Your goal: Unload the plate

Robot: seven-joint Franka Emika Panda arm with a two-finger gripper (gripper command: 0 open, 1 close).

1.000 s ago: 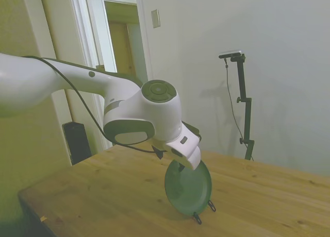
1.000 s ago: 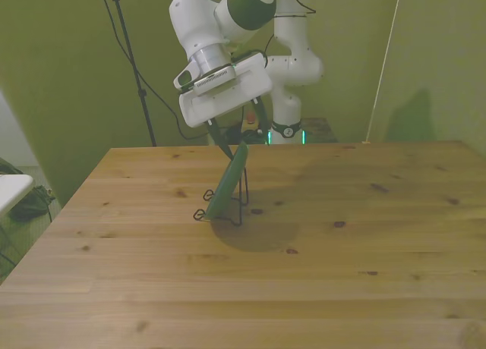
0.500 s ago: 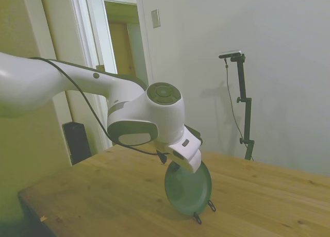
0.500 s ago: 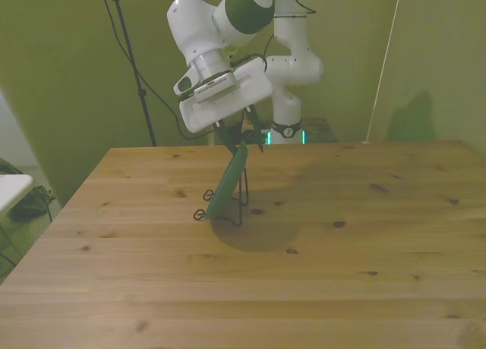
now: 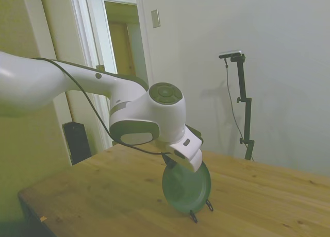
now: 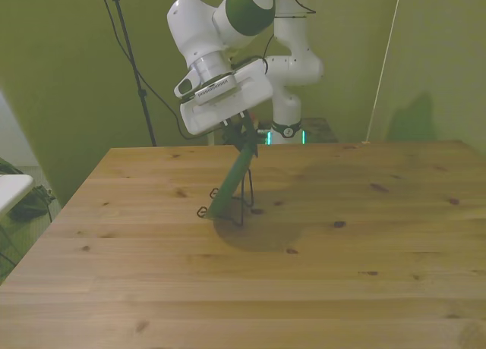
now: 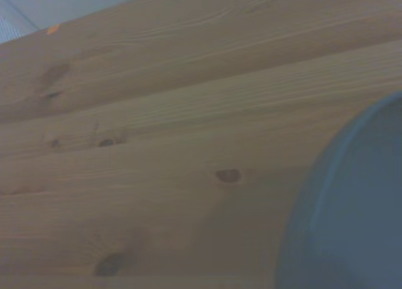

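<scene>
In the front view's centre, the green plate (image 6: 233, 186) leans tilted in a thin black wire stand (image 6: 241, 205) on the wooden table (image 6: 342, 273). The gripper (image 6: 244, 139) sits at the plate's top rim, its fingers closed on it. Bare tabletop spreads right and toward the bottom edge.

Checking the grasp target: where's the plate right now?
In the front view, the plate stands tilted in the wire stand, left of the table's middle, with the gripper at its top edge.
</scene>
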